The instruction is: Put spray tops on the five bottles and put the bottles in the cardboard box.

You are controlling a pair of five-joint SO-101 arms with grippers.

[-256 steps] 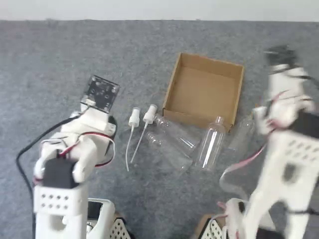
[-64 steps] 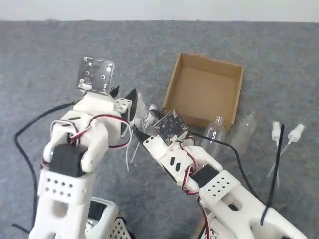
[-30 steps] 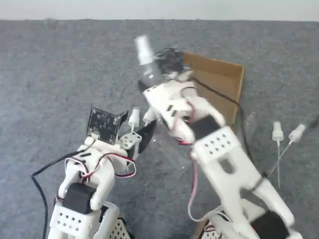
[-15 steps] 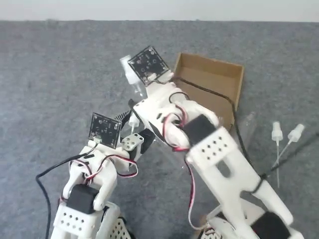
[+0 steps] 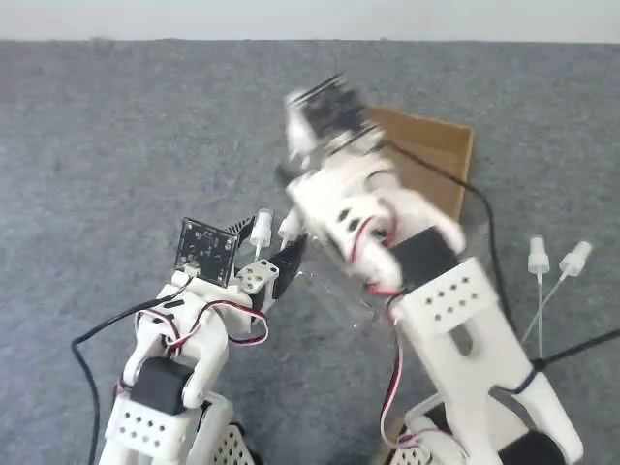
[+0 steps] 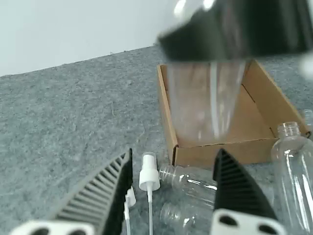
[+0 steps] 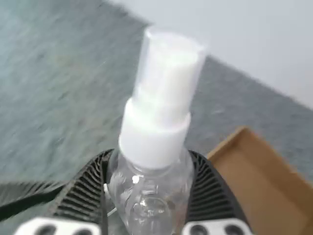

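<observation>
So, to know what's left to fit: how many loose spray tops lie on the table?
4 spray tops: two beside the left gripper; two at the table's right side. Others may be hidden.

The clear plastic bottle with a white spray top [image 7: 149,193] is sitting between the jaws of the right gripper [image 7: 149,210], up by the left side of the open brown cardboard box [image 5: 441,160]. Four uncapped clear plastic bottles [image 6: 193,177] are lying just in front of the box and by its right front corner. Two loose white spray tops [image 5: 262,229] are lying to their left, beside the left gripper [image 5: 273,271]. Two more white spray tops [image 5: 538,258] are lying well off to the box's right.
</observation>
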